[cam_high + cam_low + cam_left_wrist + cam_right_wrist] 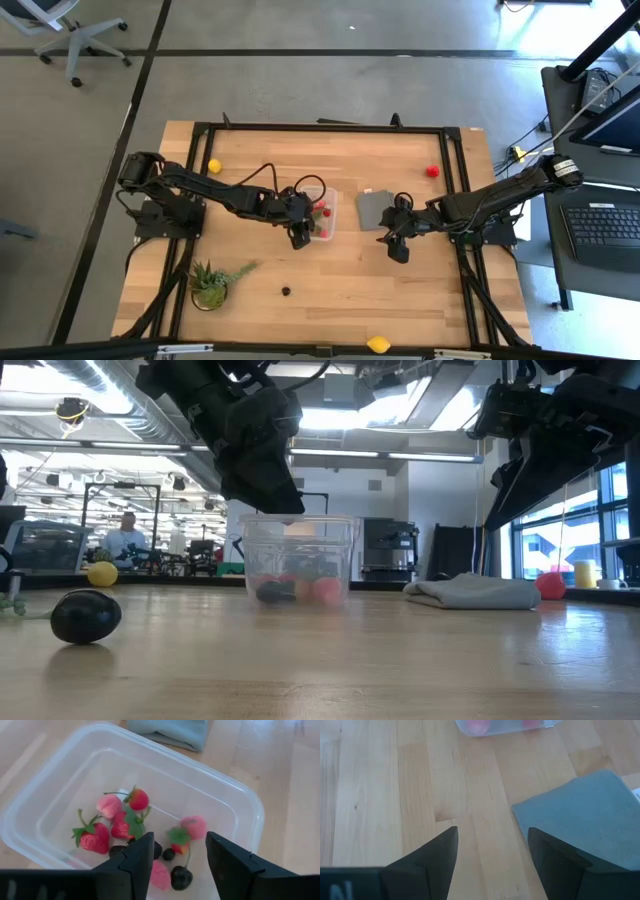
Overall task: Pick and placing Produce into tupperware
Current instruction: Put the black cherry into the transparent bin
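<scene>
Near the middle of the table, a touch toward nine o'clock of centre, I have the tupperware (322,212) sitting on the wood, and it is already partly filled: through my left wrist camera I count several red strawberries (94,836), a couple of pink pieces and a few dark berries (180,876) lying on its floor. My left gripper (176,859) hangs right over the tub's six o'clock edge with its fingers spread apart and nothing between them, so I judge it free of any load. My right gripper (492,851) hovers at about three o'clock of the tub, beside the grey cloth (374,208), released as well, with only bare wood and the cloth's corner under it. What is left, as far as I can see from overhead: a yellow piece (214,166) out at ten o'clock near the left arm's base, a red piece (432,171) at two o'clock by the right rail, a small dark berry (286,291) at seven o'clock on open wood, and another yellow piece (378,345) at the six o'clock edge of the table. The potted plant (210,284) at eight o'clock is not part of the job. By my reckoning the bulk of the produce is in and four strays remain, two closer to each arm, so I would call it well past halfway but not finished.
</scene>
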{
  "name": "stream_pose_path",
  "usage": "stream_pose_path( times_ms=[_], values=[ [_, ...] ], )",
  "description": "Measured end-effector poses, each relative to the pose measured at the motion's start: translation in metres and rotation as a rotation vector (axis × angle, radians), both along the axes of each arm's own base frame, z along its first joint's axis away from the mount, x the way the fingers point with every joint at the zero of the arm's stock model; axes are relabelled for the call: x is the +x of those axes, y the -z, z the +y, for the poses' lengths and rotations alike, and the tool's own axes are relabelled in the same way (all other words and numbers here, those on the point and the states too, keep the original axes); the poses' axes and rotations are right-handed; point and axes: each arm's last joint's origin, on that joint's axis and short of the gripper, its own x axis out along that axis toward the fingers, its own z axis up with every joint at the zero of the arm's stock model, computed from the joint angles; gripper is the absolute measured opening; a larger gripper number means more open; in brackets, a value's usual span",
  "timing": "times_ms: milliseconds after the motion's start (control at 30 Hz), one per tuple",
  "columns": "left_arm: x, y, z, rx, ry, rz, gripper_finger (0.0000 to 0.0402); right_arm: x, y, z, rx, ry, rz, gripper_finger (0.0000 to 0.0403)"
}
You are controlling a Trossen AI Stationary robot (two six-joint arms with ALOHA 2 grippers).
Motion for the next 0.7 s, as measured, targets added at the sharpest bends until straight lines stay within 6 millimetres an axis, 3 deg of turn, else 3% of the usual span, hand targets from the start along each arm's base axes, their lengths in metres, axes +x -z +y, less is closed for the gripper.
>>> stream_pose_path(
  times_ms=[100, 200, 400, 700],
  values=[
    [-0.003, -0.006, -0.002, -0.024, 0.068, -0.01, 0.0173, 0.0, 0.0, 0.0, 0.001, 0.001, 0.0, 0.0242],
    [-0.012, -0.03, -0.009, -0.026, 0.153, -0.087, 0.0171, 0.0, 0.0, 0.0, 0.007, 0.008, 0.004, 0.0242],
    [-0.04, -0.06, -0.037, -0.052, 0.302, -0.131, 0.0163, 0.0, 0.0, 0.0, 0.006, 0.008, 0.005, 0.0242],
    [-0.057, -0.044, -0.088, -0.189, 0.372, 0.007, 0.0182, 0.0, 0.0, -0.001, 0.007, 0.012, 0.001, 0.0242]
  ],
)
